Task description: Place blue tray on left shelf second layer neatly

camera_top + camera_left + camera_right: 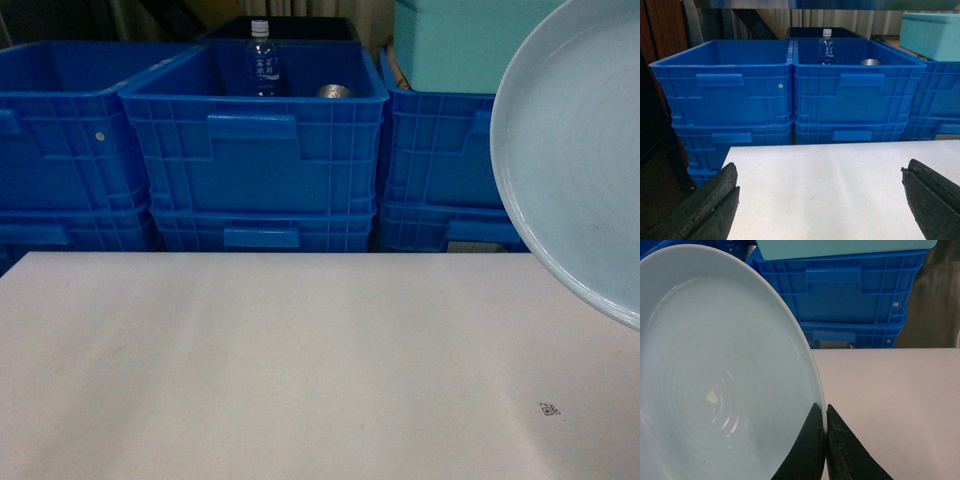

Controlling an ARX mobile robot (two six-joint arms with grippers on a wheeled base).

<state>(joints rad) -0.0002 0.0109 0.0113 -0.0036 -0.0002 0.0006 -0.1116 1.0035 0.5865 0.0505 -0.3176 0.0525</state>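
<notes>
Standing along the far edge of the white worktop point(300, 360) is a wall of deep blue ribbed crates point(255, 150), stacked two high and side by side. Inside the middle top crate a clear water bottle point(262, 58) with a white cap stands upright, with a round metal can point(335, 91) just beside it. A pale teal box point(450, 45) rests on the right-hand crate stack. A small dark printed mark point(548, 408) sits on the worktop near its right front.

The blue tray point(580, 150) is lifted off the worktop at the right of the head view, tilted steeply so its hollow face shows toward the camera; its far edge overlaps the teal box and the right crates in that view. In the right wrist view the right tool point(826, 412) is clenched on the tray's rim, one finger on each face, the tray spreading up and to the left from the grasp.

The left tool point(820, 192) hangs low over the worktop's near left part, spread wide with nothing between its fingers.
</notes>
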